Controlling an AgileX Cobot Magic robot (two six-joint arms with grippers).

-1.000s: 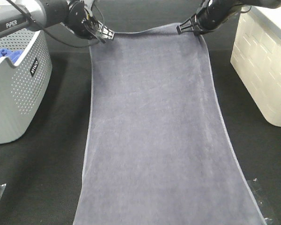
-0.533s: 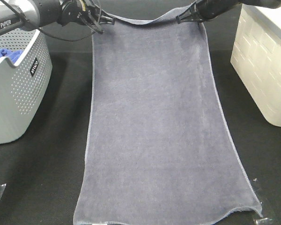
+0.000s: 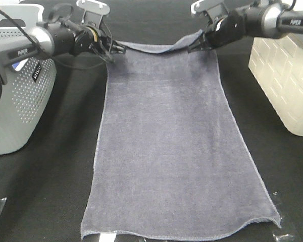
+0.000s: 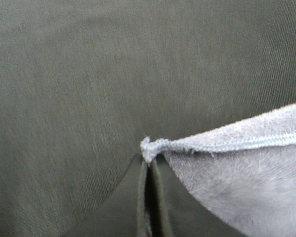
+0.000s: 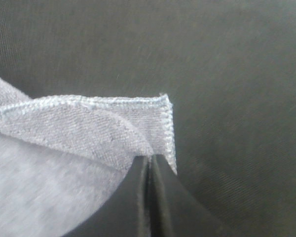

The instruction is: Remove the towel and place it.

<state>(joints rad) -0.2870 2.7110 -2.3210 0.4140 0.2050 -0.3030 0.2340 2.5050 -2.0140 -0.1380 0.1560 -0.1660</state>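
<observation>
The towel (image 3: 169,151) lies spread lengthwise on the black tabletop (image 3: 55,186), between the grey basket (image 3: 17,96) and the white bin (image 3: 285,75). Its far hem is raised. The left pincer (image 3: 120,49) is clamped on one far corner and the right pincer (image 3: 192,48) on the other, jaws pressed together on the cloth in both wrist views. The hem sags between them, so the material looks soft, limp and light. Judged from this, the stitched corners are the proper hold points; a mid-edge grip would likely let the fabric bunch.
</observation>
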